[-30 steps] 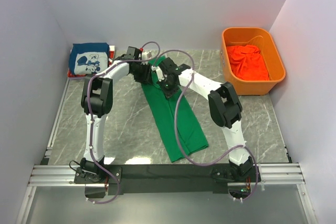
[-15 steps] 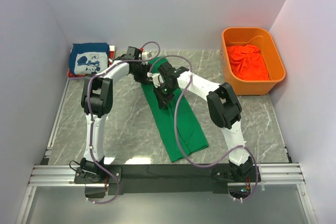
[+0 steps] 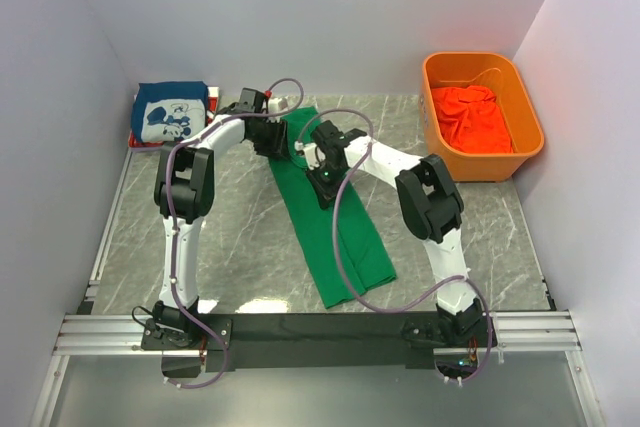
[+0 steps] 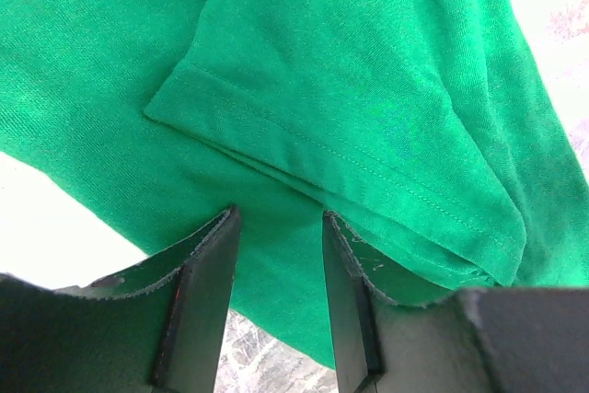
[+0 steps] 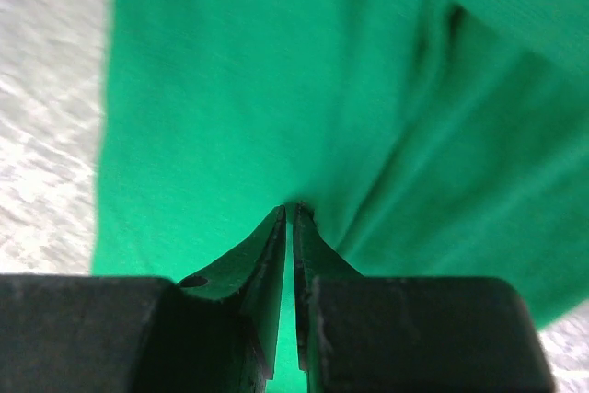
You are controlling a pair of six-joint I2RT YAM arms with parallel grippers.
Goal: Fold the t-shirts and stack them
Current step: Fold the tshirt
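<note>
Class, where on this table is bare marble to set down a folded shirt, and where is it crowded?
Free: marble between the left arm and the green t-shirt; in front of the orange bin, right of the right arm. Crowded: the far middle, where the left end effector and right end effector meet on it.

The green t-shirt point(image 3: 345, 237) stretches from 12 toward 5 o'clock. The left gripper point(image 3: 273, 143) and right gripper point(image 3: 324, 189) hang over its far half.
</note>
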